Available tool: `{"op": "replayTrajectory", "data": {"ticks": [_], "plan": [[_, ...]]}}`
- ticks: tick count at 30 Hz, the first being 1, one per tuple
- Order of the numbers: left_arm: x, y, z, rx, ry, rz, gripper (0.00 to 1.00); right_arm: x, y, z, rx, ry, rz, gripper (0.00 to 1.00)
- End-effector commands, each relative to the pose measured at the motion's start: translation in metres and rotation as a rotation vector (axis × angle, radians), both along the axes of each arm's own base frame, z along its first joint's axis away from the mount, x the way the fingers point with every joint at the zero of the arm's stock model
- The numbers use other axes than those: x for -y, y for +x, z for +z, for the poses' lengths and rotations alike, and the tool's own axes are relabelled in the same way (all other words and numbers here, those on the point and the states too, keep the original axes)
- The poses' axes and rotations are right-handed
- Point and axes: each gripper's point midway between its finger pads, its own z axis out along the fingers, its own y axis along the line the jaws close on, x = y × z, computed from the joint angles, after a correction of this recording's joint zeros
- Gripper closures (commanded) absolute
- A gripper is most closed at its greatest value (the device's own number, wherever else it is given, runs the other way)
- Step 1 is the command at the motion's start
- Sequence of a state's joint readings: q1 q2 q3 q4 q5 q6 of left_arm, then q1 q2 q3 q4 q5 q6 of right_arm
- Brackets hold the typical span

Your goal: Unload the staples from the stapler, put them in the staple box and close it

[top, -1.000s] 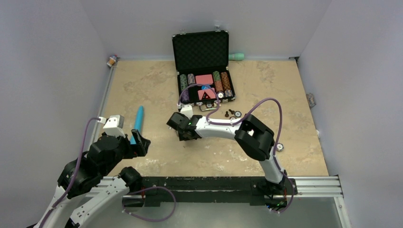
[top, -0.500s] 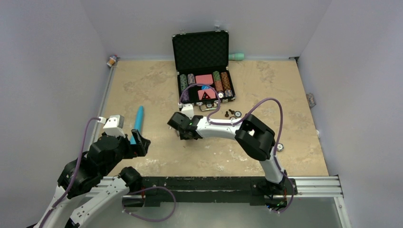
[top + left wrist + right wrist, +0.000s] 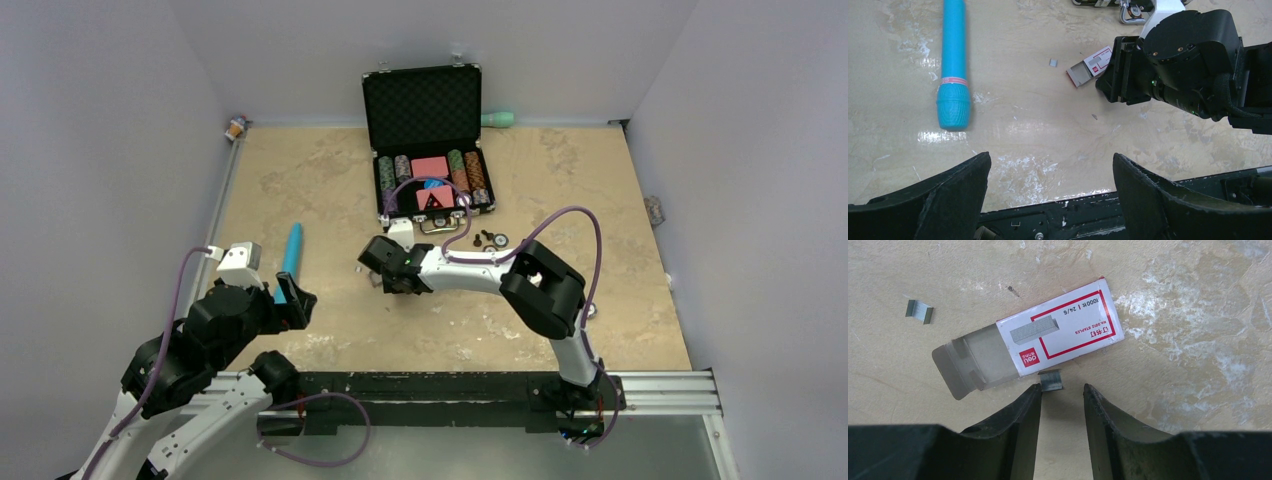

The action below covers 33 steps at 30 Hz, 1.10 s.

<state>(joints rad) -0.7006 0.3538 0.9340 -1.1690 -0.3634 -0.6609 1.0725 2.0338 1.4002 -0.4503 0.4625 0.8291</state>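
From the top view, we judged the unloading late in its course. The long blue bar (image 3: 291, 250) that looked like a torch lay on the table (image 3: 560, 180) left of centre. The left gripper (image 3: 290, 296) hung just near it, and the right gripper (image 3: 384, 278) was lowered at mid-table, in front of the chip case (image 3: 430, 150). What lay under the right gripper was hidden there.

From the left wrist, the left jaws stood wide and empty. The blue bar was clear to see, a round tube with no magazine. The staple box (image 3: 1090, 67) showed half behind the right arm.

From the right wrist, the jaws stood apart and grasped nothing. A short staple strip (image 3: 1051, 380) lay at their tips against the box, and another strip (image 3: 918, 311) lay well apart. The next move seemed to call for closing squarely on that thin strip without pushing the box. Whether the near finger touched the strip, we could not tell.
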Motion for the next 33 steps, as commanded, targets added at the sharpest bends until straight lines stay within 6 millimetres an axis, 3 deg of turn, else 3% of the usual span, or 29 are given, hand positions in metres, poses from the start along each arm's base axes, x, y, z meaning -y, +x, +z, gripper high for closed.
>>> {"op": "replayTrajectory", "data": {"ticks": [1,18,33], "plan": [[0.003,0.005,0.002,0.013,0.001,-0.002,0.05,0.017,-0.008,-0.013,-0.040,-0.055,-0.012,0.60],[0.004,0.006,0.003,0.015,-0.002,-0.004,0.05,0.005,-0.008,-0.015,-0.053,-0.030,0.036,0.67],[0.003,0.006,0.003,0.016,0.000,0.000,0.05,0.006,0.002,-0.009,-0.041,-0.043,0.012,0.66]]}}
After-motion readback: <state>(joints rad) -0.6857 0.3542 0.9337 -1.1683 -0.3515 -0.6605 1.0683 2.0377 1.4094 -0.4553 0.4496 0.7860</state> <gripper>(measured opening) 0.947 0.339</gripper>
